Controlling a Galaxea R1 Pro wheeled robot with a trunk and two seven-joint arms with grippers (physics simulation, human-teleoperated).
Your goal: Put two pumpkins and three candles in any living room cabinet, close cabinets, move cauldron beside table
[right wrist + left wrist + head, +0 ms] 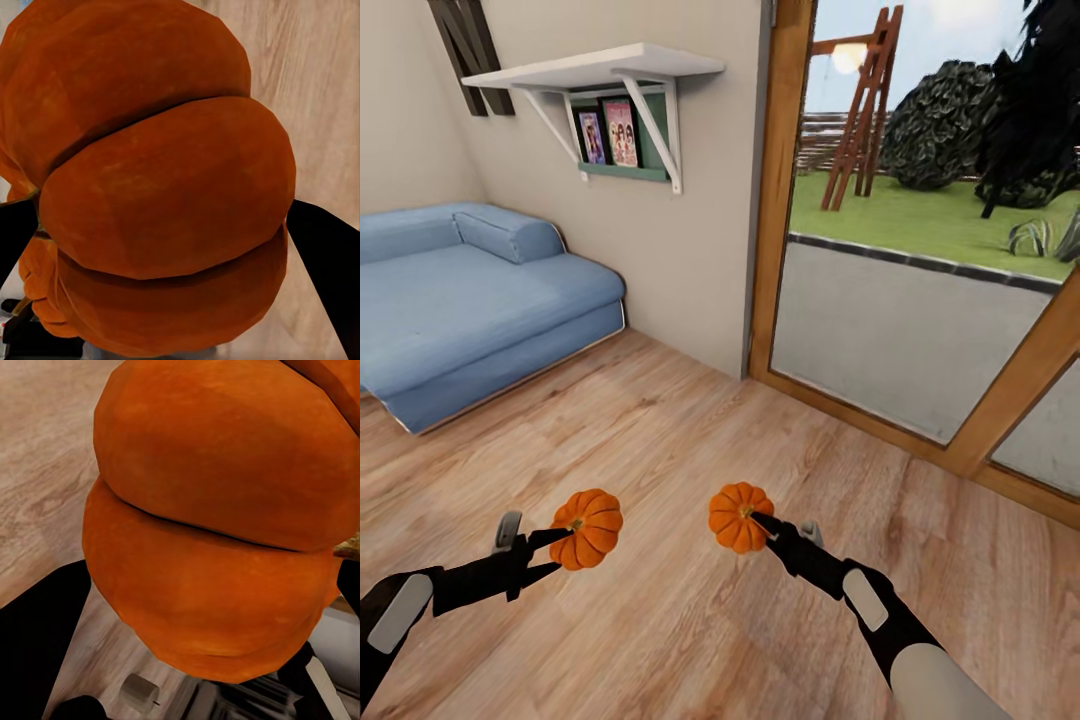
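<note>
Your left gripper (560, 553) is clamping one pumpkin (589, 527) at its 2 o'clock; your right gripper (763, 528) is clamping the other pumpkin (738, 516) at its 10 o'clock, above the wood floor (690, 430).

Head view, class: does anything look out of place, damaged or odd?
Nothing is damaged or spilled. The one unusual sight: two pumpkins carried above the floor, one in the left gripper, one in the right gripper.
</note>
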